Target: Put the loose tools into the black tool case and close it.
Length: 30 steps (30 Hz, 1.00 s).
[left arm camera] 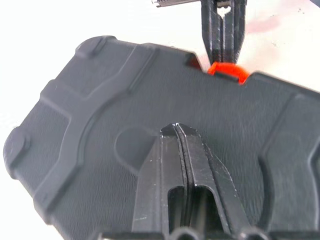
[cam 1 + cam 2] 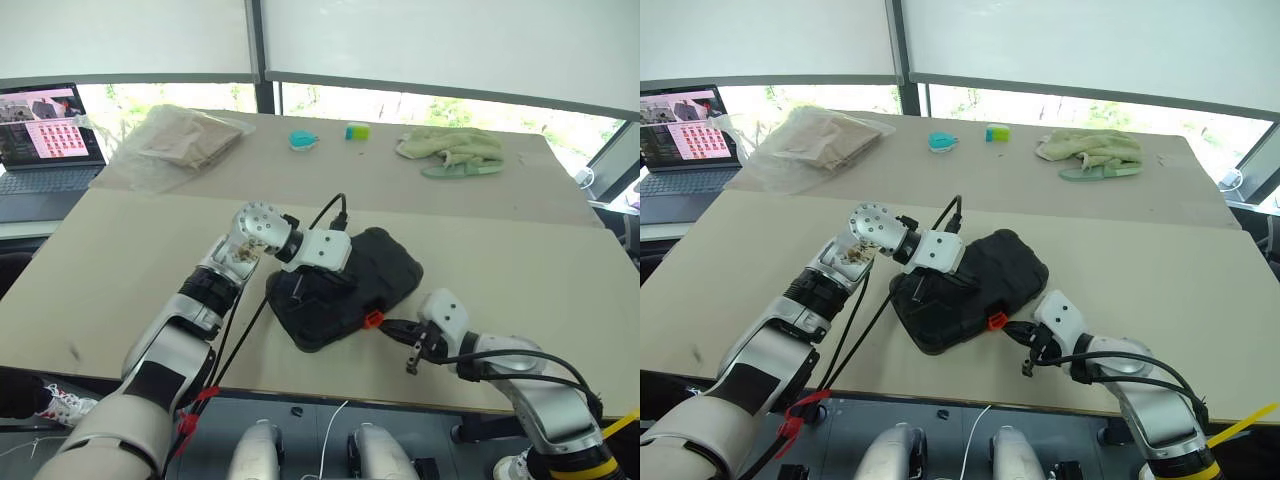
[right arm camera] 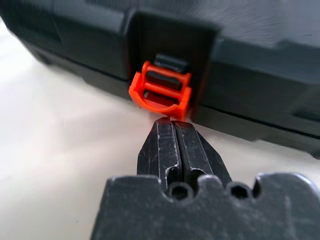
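Observation:
The black tool case (image 2: 392,262) lies with its lid down near the table's front edge. Its orange latch (image 2: 372,319) faces the front right. My left gripper (image 1: 177,128) is shut with nothing in it, and its tips rest on top of the lid (image 1: 100,115). My right gripper (image 3: 171,122) is shut and empty too, low over the table, its tips right at the lower edge of the latch (image 3: 161,91). In the head view it sits at the case's front right side (image 2: 388,326). The loose tools are out of view.
A clear bag of beige material (image 2: 175,140) lies at the back left beside a laptop (image 2: 45,140). A teal object (image 2: 303,140), a small green-yellow object (image 2: 357,131) and a green cloth (image 2: 450,148) lie along the far side.

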Each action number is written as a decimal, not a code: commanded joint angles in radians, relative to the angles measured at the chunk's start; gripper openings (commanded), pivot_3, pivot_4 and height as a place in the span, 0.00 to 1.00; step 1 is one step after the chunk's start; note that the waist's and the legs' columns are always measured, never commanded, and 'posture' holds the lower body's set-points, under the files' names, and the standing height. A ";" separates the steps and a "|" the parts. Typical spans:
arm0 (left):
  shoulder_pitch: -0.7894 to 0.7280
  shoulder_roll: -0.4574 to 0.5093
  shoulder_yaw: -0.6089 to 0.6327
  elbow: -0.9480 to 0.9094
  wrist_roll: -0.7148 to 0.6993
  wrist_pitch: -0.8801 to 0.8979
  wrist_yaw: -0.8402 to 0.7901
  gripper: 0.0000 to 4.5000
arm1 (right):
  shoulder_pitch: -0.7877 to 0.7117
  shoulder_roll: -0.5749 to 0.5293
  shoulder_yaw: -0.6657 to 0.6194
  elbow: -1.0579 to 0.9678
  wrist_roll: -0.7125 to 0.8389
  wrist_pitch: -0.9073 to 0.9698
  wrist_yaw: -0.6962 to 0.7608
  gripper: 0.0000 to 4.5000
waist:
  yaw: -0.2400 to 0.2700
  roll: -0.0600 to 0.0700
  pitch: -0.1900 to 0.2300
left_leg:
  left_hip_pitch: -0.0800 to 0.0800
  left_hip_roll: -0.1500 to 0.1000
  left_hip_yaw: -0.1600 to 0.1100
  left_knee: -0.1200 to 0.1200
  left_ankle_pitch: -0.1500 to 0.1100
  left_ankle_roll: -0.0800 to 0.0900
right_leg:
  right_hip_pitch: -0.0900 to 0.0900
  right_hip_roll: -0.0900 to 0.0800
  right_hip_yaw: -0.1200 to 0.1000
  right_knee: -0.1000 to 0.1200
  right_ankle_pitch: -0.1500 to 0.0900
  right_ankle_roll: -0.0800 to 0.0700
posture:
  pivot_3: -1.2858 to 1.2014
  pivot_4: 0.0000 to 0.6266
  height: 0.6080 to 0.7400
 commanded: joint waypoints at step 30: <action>0.005 -0.041 -0.050 0.070 0.068 -0.029 -0.012 0.02 | -0.063 0.084 0.148 0.113 -0.180 -0.169 -0.112 0.00 | 0.014 -0.001 -0.002 | 0.002 -0.001 0.001 0.001 0.000 0.000 | 0.002 -0.002 0.000 0.001 -0.002 0.000 | 0.52 0.24 1.00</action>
